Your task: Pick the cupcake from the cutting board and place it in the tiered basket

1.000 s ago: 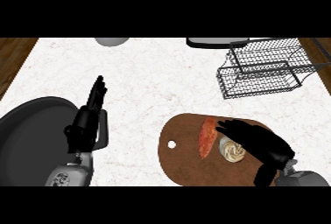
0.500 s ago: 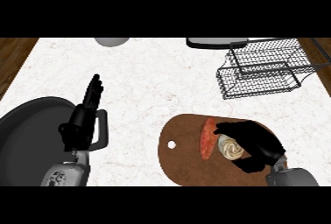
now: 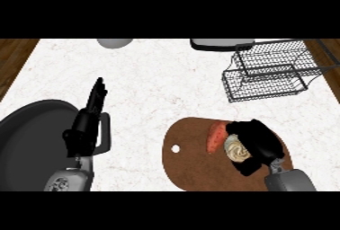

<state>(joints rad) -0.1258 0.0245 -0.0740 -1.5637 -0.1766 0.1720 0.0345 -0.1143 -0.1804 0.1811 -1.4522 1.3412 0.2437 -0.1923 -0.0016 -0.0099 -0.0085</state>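
A cupcake (image 3: 237, 149) with pale swirled frosting sits on the brown cutting board (image 3: 192, 161) at the lower right. My right hand (image 3: 259, 139) is curled round the cupcake from its right side, hiding much of it. The black wire tiered basket (image 3: 269, 72) stands at the far right of the counter. Over at the left, my left hand (image 3: 90, 119) rests open with its fingers straight, pointing away from me, beside a dark pan.
An orange-red piece of food (image 3: 216, 137) lies on the board just left of the cupcake. A dark round pan (image 3: 33, 143) fills the lower left. A grey bowl (image 3: 115, 42) and a black-rimmed dish (image 3: 219, 44) sit at the counter's far edge.
My right hand has closed its fingers round the cupcake, going from flat over it to curled. The left hand has barely moved.
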